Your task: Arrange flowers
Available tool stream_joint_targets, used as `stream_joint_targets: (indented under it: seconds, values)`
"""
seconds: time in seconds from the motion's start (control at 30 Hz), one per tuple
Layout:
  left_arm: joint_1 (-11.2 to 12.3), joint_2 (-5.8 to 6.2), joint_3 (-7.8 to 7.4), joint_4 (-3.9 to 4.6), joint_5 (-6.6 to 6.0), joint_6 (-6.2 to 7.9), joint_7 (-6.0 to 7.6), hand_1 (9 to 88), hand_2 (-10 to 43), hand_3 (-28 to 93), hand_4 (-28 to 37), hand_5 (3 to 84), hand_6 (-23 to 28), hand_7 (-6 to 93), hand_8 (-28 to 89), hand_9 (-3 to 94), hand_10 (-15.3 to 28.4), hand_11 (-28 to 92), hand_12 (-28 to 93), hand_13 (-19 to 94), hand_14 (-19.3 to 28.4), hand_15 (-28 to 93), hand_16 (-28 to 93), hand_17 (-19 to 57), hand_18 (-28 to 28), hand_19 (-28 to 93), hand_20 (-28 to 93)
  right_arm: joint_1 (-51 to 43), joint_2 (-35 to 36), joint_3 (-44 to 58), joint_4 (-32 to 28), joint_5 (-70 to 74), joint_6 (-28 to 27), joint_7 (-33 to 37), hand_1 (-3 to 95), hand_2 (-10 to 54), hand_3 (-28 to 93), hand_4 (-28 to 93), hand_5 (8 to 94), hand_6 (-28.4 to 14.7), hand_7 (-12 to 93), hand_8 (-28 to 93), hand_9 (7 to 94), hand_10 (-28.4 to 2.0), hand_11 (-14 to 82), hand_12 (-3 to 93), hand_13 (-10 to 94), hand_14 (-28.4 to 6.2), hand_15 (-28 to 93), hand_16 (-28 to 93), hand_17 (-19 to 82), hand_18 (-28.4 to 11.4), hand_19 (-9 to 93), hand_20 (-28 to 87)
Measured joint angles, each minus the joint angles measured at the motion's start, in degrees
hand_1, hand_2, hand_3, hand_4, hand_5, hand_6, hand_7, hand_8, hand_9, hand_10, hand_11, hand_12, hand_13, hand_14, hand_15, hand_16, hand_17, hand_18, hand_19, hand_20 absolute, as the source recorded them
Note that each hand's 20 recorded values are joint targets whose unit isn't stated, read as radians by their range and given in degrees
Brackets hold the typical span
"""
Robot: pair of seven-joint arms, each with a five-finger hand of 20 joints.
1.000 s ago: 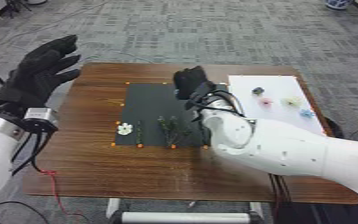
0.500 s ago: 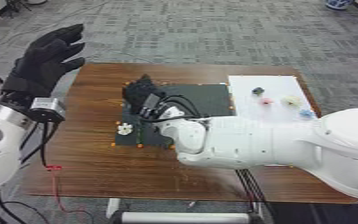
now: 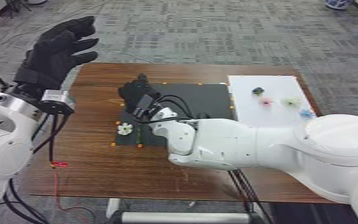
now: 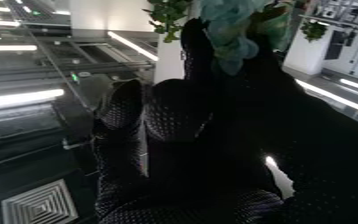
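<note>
Head view: L hand, raised beyond table's far L corner, w/ fingers extended & spread apart, thumb clear of them; it holds nothing. R hand lies over the far L corner of the black mat, its arm crossing the mat's near R part & the near part of the white board. R wrist view: same hand, fingers up; thumb & one finger close together on a blue-green flower, its petals spilling over the fingertips; other fingers are bent, tips lower than the pinching finger's. How much of the stem is in the grip: can't tell. Head view, mat: white flower nr the near L corner; slim green stem just R of it, running roughly near-to-far. Orange markers dot the mat's edges. Head view, board: 4 flower heads, apart from one another, viz. dark flower farthest & leftmost; pink flower just nearer; pale yellow-green flower to its R; pale blue flower nearest & rightmost, nr the board's R edge. Mat & board lie side by side on the brown table, mat L, board R.
</note>
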Motion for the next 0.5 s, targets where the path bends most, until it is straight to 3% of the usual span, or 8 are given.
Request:
stream_joint_targets:
  seconds: [0.17, 0.5]
  values:
    - [-0.9, -0.26, 0.71, 0.45, 0.0, -0.83, -0.48, 23.5, -4.5, 72, -26.5, 25.6, 1.1, 21.9, -10, 17.9, 9.3, 23, 15, 6, 13.2, 54, -13, -12.8, 22.0, 54, 1, -1.4, -0.2, 0.4, 0.9, -3.0, -1.7, 2.0, 46.0, -9.5, 89, -28, 81.5, 9.4, 43, -6, 93.7, 0.3, 15.6, 41.2, 76, -1.8, 74, 35, 32, -19.3, 80, 55]
    - [-3.6, -1.09, 3.21, 1.76, -0.02, -2.34, -1.31, 23.3, -4.7, 72, -26.5, 25.2, 0.9, 22.2, -10, 17.6, 9.0, 23, 14, 6, 12.9, 56, -14, -12.5, 21.7, 56, -2, -4.6, -1.3, 1.6, 3.6, -5.2, -3.1, 2.5, 47.0, -9.5, 88, -28, 81.3, 8.8, 41, -5, 93.7, 0.0, 13.8, 42.9, 75, -3.1, 78, 33, 31, -19.6, 80, 55]
